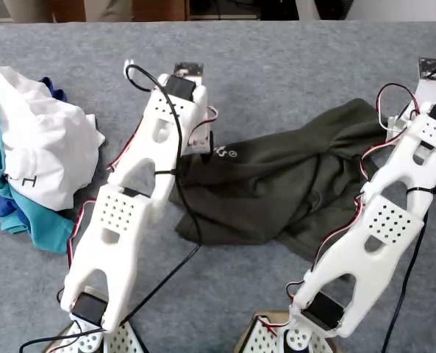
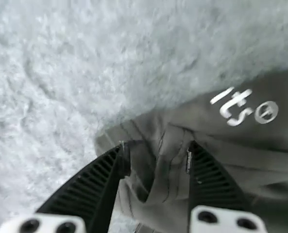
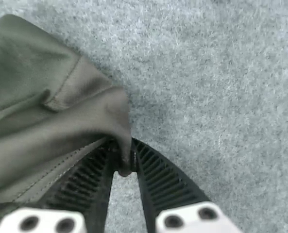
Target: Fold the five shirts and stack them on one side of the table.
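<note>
Two grippers, one garment. Olive shirt [image 1: 276, 176] lies crumpled in the middle of the table [image 1: 291, 59], long axis running across it from arm to arm; the other shirts sit in a heap [image 1: 41, 154] (white, teal, blue, a bit of red) at the table's left side, well apart from the olive one, beyond the left arm.

Left gripper [image 2: 156, 153]: jaws parted, astride a raised ridge of cloth at the shirt's left end, near the white print [image 2: 243, 109]; cloth bunches between the fingers, but whether the pads already press it is unclear from the wrist view; logged as open.

Right gripper [image 3: 125, 148]: jaws closed to a narrow gap, pinching a seamed edge at the shirt's right end.

Judgement: step in hand is spreading this shirt before the first fold; each arm is nearest its own end, so the move turns on drawing apart along that cross-table axis; left must close first, else only the right end lifts. Risk: left takes several layers and the shirt comes up bunched.
</note>
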Available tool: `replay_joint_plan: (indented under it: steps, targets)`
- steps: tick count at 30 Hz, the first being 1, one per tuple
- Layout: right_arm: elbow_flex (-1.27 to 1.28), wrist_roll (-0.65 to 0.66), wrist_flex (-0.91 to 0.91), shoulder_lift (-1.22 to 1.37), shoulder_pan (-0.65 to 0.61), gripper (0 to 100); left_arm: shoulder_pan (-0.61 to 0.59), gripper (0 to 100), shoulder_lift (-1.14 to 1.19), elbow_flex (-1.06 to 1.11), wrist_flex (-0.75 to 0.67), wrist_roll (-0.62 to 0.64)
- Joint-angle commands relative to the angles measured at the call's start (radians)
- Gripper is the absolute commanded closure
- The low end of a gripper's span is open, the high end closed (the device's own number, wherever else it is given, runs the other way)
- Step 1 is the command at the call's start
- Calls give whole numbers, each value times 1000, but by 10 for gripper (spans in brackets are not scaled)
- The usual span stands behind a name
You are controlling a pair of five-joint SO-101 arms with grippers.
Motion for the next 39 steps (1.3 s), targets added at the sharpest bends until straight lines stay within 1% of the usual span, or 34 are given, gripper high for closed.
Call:
replay_joint_plan:
  steps: [1,10,12,17,22,24,29,39]
  targets:
    - [-45,12,-21,-13,-15,996,-2,798,-93,32,11,-18]
    - [-45,12,-25,-13,-13,996,49,798,-96,26,6,-17]
    - [-44,12,-23,-13,-13,996,61,798,-88,38,-20,-12]
    - [-44,12,-21,-13,-13,996,55,798,-21,52,-94,-9]
    - [-44,12,-21,-13,-13,996,40,798,-2,52,-94,46]
    - [-44,12,-21,-13,-13,996,38,812,-2,52,-95,52]
    - [-44,12,-21,-13,-13,996,41,905,-4,52,-97,52]
    - [-44,12,-20,-13,-13,996,43,911,-4,52,-91,52]
